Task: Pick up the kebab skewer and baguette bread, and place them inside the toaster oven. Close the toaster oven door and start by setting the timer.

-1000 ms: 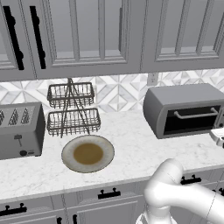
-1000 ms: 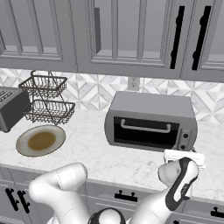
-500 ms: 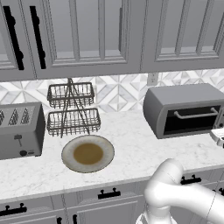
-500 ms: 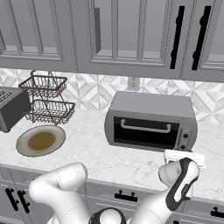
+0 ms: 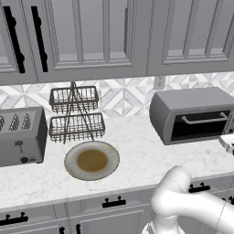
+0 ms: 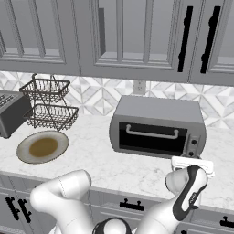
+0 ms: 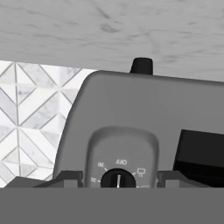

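The oven (image 6: pixel 157 125) stands on the counter (image 6: pixel 114 167) with its door (image 6: pixel 153 137) shut, so loading looks done; only the timer seems left. The claw (image 7: pixel 118 177) sits wide, its tips flanking the dial (image 7: pixel 117 178), not gripping. The plate (image 5: pixel 92 160) lies bare. Skewer and bread are presumably inside, hidden behind dark glass.

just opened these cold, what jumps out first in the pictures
The toaster oven on the marble counter draws the eye first, its door shut, with the robot's hand at its right end. In the hand view the timer dial sits right between the fingertips, which stand apart on either side of it. Off to the left, a round plate with a brown centre lies before a two-tier wire basket rack and a grey slot toaster.
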Tool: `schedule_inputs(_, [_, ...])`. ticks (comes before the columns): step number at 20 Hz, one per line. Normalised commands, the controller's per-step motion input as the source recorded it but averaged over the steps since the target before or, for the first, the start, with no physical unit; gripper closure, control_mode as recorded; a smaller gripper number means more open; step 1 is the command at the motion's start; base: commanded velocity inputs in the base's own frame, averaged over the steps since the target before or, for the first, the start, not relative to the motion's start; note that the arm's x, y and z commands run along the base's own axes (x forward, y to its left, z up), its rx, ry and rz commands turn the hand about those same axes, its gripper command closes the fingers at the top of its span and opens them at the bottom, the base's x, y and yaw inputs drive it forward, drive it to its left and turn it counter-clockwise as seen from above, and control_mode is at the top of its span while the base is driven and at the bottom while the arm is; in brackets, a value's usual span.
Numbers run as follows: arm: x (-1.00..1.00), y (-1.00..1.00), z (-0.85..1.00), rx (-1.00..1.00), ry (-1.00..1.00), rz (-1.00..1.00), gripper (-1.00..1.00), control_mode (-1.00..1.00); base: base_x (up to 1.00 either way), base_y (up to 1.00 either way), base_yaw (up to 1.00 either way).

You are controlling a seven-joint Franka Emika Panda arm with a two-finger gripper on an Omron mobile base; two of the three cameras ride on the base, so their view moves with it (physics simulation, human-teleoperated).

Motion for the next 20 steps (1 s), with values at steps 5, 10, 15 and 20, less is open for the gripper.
schedule_inputs(5, [-0.21,-0.15,0.0,0.0,0.0,0.0,1.0,-1.0,0.0,0.0,0.0])
schedule_inputs(10, [-0.19,-0.4,0.0,0.0,0.0,0.02,1.0,-1.0,0.0,0.0,0.0])
schedule_inputs(15, [-0.04,-0.38,0.0,0.0,0.0,0.05,1.0,-1.0,0.0,0.0,0.0])
schedule_inputs(20, [-0.09,-0.53,0.03,0.0,0.0,0.09,1.0,-1.0,0.0,0.0,0.0])
